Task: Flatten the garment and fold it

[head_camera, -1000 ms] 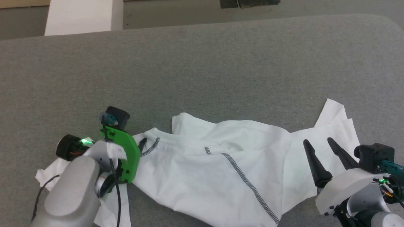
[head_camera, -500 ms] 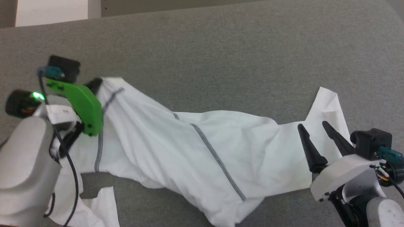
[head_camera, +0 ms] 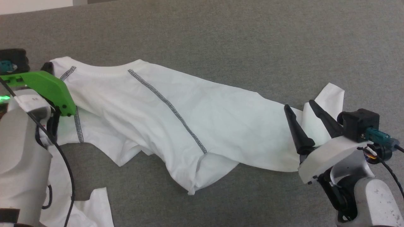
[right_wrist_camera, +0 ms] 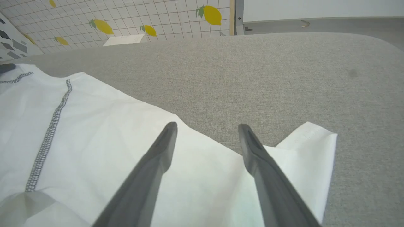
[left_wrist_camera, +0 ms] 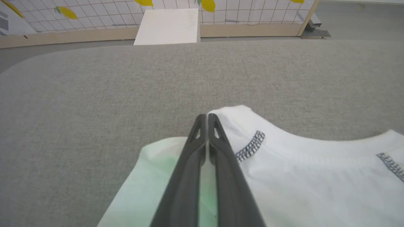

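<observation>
The garment (head_camera: 221, 116) is a thin white shirt with dark zigzag seams, stretched slantwise across the grey table from upper left to right. My left gripper (head_camera: 46, 66) is shut on the garment at its collar corner. In the left wrist view its two fingers (left_wrist_camera: 206, 117) press together over the white cloth (left_wrist_camera: 300, 176). My right gripper (head_camera: 298, 105) stands open above the garment's right end, holding nothing. In the right wrist view its spread fingers (right_wrist_camera: 207, 126) hover over the cloth (right_wrist_camera: 94, 142) near a folded hem corner. A loose part of the garment hangs at the lower left, behind my left arm.
The grey padded table (head_camera: 252, 37) stretches far beyond the shirt. A rigid white box (left_wrist_camera: 167, 26) stands past the table's far edge, also in the right wrist view (right_wrist_camera: 124, 40). Behind it runs a tiled wall with lemon prints (right_wrist_camera: 208, 14).
My left gripper has carried the collar away from me and to the left, pulling the shirt out long and smoother. The head camera has shifted. My right gripper stays open over the right end.
</observation>
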